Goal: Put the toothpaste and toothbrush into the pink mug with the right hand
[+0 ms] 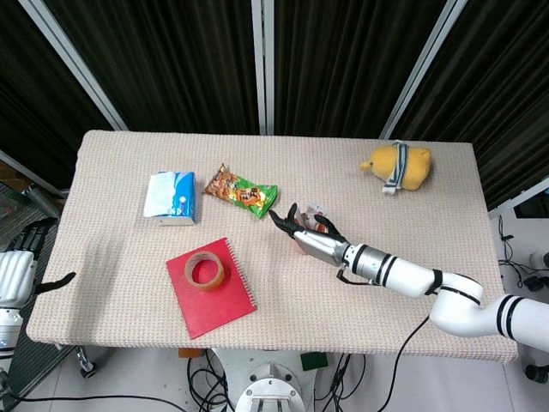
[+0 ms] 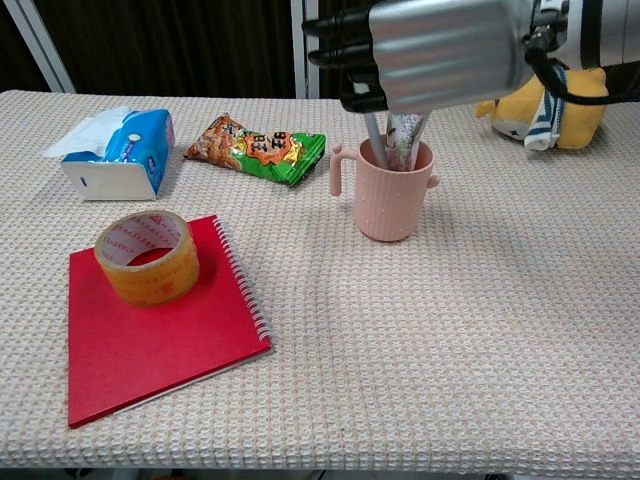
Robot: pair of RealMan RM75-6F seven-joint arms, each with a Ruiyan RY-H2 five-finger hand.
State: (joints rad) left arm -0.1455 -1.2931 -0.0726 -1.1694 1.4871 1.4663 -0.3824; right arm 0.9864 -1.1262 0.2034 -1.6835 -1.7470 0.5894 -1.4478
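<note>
On the beige woven tabletop (image 2: 480, 340), the robot's silver right hand (image 2: 445, 50) hovers directly over the pink ribbed mug (image 2: 392, 190) near the table's middle, dark fingers (image 2: 335, 25) spread; whether they grip anything I cannot tell. A toothpaste tube (image 2: 405, 140) and grey toothbrush handle (image 2: 374, 140) stand inside the mug, so the task looks nearly finished, with only withdrawal left. The left hand (image 1: 34, 245) hangs idle off the left edge.

Your right hand over mid-table, left hand parked off the edge.
Your right arm stretches in from the right, and its hand (image 2: 440, 50) hovers back-up with dark fingers (image 2: 335, 25) extended leftward, apart. Your left hand (image 1: 17, 270) is raised, open and empty.
</note>
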